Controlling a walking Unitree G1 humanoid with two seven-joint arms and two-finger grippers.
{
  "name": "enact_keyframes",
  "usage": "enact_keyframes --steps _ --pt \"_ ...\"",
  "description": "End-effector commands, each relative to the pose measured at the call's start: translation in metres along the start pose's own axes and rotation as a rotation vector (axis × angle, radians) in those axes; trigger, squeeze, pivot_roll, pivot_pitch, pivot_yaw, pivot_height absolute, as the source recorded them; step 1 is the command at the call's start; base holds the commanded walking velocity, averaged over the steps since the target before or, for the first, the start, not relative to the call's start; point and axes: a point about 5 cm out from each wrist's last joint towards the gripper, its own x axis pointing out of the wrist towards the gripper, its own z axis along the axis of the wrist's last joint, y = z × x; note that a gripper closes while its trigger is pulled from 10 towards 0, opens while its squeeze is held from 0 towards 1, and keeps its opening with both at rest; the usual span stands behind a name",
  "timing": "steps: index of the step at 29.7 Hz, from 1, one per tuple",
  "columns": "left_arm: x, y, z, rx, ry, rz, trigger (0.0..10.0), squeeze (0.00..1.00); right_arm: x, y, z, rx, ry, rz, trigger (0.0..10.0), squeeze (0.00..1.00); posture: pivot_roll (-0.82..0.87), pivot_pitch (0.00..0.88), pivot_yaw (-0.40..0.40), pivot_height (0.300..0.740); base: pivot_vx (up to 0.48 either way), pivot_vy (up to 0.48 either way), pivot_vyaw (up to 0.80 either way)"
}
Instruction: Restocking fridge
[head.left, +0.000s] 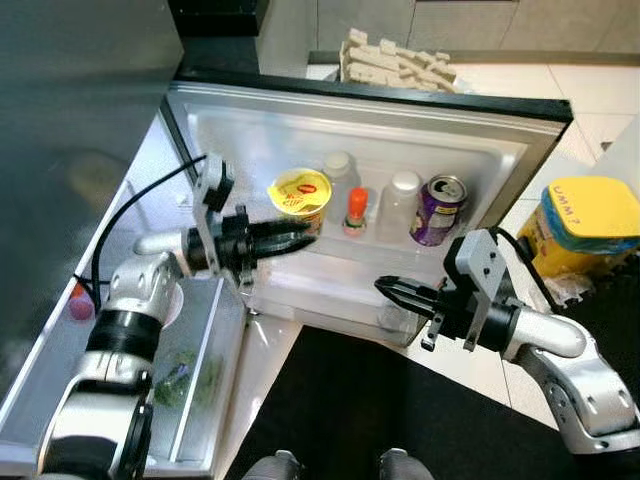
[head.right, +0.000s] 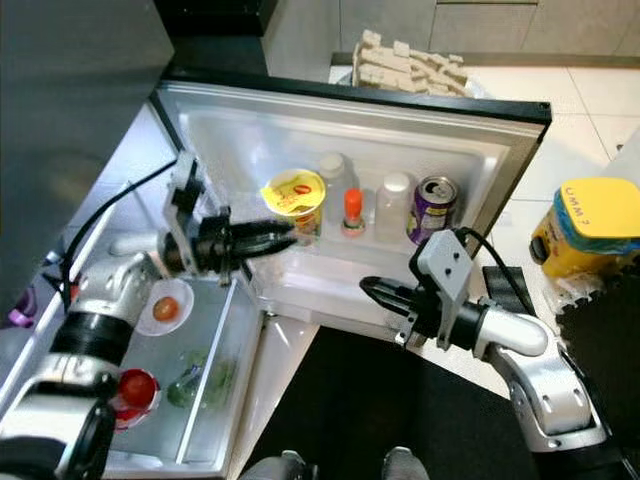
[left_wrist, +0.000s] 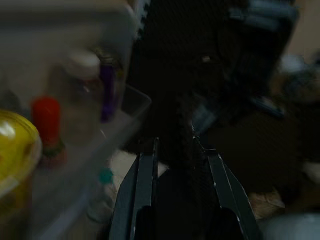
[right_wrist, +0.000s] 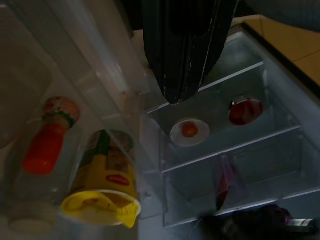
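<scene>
The fridge door stands open and its door shelf (head.left: 330, 282) holds a yellow noodle cup (head.left: 300, 192), a small red-capped bottle (head.left: 356, 210), two clear white-capped bottles (head.left: 400, 205) and a purple can (head.left: 438, 210). My left gripper (head.left: 308, 235) is level with the shelf, just below and beside the yellow cup, fingers slightly open and holding nothing. In front of the shelf's lower edge my right gripper (head.left: 384, 288) is shut and empty, pointing left. The right wrist view looks past its fingers at the cup (right_wrist: 105, 185) and the red-capped bottle (right_wrist: 47, 140).
Inside the fridge at lower left are clear drawers with greens (head.left: 185, 375), a small plate with an orange item (head.right: 165, 308) and a red item (head.right: 135, 385). A yellow-lidded container (head.left: 590, 225) stands on the floor at right. A black mat (head.left: 380, 400) lies underfoot.
</scene>
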Motion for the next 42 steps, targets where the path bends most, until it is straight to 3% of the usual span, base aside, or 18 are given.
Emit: enact_keyframes --steps 1,2,5,11,13,15,17,20,22,25,28,35,38,39,42 --pt "-0.008 -0.003 -0.006 -0.005 0.062 0.008 10.0 0.00 0.000 0.001 -0.004 -0.006 0.015 0.006 10.0 0.00 -0.03 0.127 0.068 0.740 0.000 0.000 0.00" --pt "-0.008 -0.003 -0.006 -0.005 0.062 0.008 10.0 0.00 0.000 0.001 -0.004 -0.006 0.015 0.006 10.0 0.00 -0.03 0.127 0.068 0.740 0.000 0.000 0.00" --pt "-0.012 -0.015 -0.033 -0.065 0.138 0.023 10.0 0.00 0.000 -0.003 -0.005 -0.013 0.017 -0.003 10.0 0.00 -0.02 0.113 0.065 0.740 0.000 0.000 0.00" --pt "-0.014 -0.021 -0.051 -0.108 0.183 0.056 10.0 0.00 0.000 -0.005 -0.008 -0.011 0.020 -0.008 10.0 0.00 -0.02 0.105 0.064 0.740 0.000 0.000 0.00" --pt "-0.016 -0.029 -0.069 -0.148 0.234 0.084 10.0 0.00 -0.001 -0.006 -0.014 -0.001 0.031 -0.018 10.0 0.00 -0.02 0.099 0.062 0.740 0.000 0.000 0.00" --pt "-0.016 -0.029 -0.069 -0.148 0.234 0.084 10.0 0.00 -0.001 -0.006 -0.014 -0.001 0.031 -0.018 10.0 0.00 -0.02 0.099 0.062 0.740 0.000 0.000 0.00" --pt "-0.022 -0.035 -0.091 -0.191 0.296 0.123 10.0 0.00 -0.002 -0.007 -0.023 0.022 0.047 -0.032 10.0 0.00 -0.01 0.091 0.059 0.740 0.000 0.000 0.00" --pt "-0.025 -0.037 -0.101 -0.212 0.326 0.147 10.0 0.00 -0.002 -0.008 -0.028 0.035 0.055 -0.039 10.0 0.00 -0.01 0.086 0.058 0.740 0.000 0.000 0.00" --pt "-0.031 -0.042 -0.122 -0.247 0.396 0.197 10.0 0.00 -0.002 -0.009 -0.043 0.073 0.085 -0.058 10.0 0.00 -0.01 0.071 0.054 0.740 0.000 0.000 0.00" --pt "-0.033 -0.045 -0.131 -0.260 0.427 0.218 10.0 0.00 -0.003 -0.009 -0.052 0.088 0.108 -0.070 10.0 0.00 0.00 0.068 0.054 0.740 0.000 0.000 0.00" --pt "-0.036 -0.054 -0.152 -0.306 0.464 0.290 10.0 0.00 -0.005 -0.003 -0.086 0.162 0.184 -0.104 10.0 0.00 0.00 0.057 0.048 0.740 0.000 0.000 0.00" --pt "-0.041 -0.062 -0.173 -0.343 0.527 0.370 10.0 0.00 -0.010 0.008 -0.127 0.285 0.260 -0.179 10.0 0.00 0.01 0.047 0.044 0.740 0.000 0.000 0.00" --pt "-0.050 -0.068 -0.190 -0.356 0.606 0.441 10.0 0.00 -0.017 0.021 -0.157 0.394 0.315 -0.251 10.0 0.00 0.01 0.043 0.046 0.740 0.000 0.000 0.00" --pt "-0.050 -0.068 -0.190 -0.356 0.606 0.441 10.0 0.00 -0.017 0.021 -0.157 0.394 0.315 -0.251 10.0 0.00 0.01 0.043 0.046 0.740 0.000 0.000 0.00" --pt "-0.060 -0.075 -0.204 -0.393 0.653 0.535 10.0 0.00 -0.028 0.038 -0.185 0.469 0.400 -0.336 10.0 0.00 0.01 0.038 0.048 0.740 0.000 0.000 0.00"
